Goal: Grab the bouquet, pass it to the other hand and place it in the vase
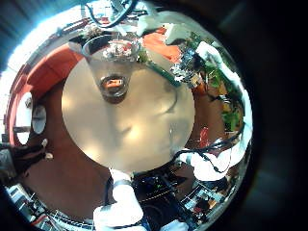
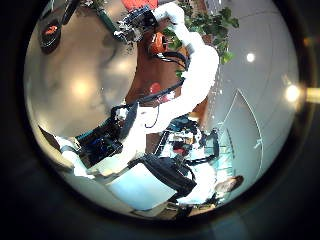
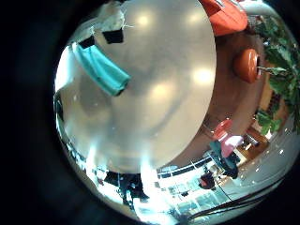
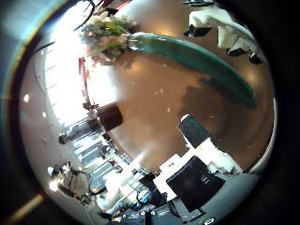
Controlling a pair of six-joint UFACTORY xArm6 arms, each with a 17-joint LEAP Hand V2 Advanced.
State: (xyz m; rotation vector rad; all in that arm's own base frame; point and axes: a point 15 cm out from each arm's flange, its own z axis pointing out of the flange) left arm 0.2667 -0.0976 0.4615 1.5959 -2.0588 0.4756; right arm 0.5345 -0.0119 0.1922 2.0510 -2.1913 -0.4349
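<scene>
**Bouquet by the right hand, vase empty of flowers**

Seen from the palm cams only. A round table [image 1: 106,125] fills most views.

The vase [image 1: 111,60] is clear glass and stands upright on the table's far side from the left hand [image 2: 105,145]. It has no stems in it. Something small sits low inside, can't tell what.

The bouquet [image 4: 187,56] is close to the right palm. Its long wrapped stem runs across the thumb-side view, w/ the flower heads [image 4: 108,37] at one end, out toward the table edge. The little-finger-side view shows a short stretch of the wrap [image 3: 103,70] over the tabletop. A shadow lies on the table beside the stem. Can't tell if the bouquet rests on the table or is just clear of it.

Right hand [image 2: 137,22]: its fingertips [image 4: 220,28] are just beside the stem, near the end away from the flowers. Can't tell from these views whether they pinch the wrap, touch it or stand apart, so its grip is unclear.

Left hand: it's over the table on the side opposite the vase, well apart from both bouquet and vase. Its fingers [image 1: 120,197] are loosely spread w/ nothing between them.

The right arm reaches over the table's far side, seen from the left palm, w/ its hand near the vase.
</scene>
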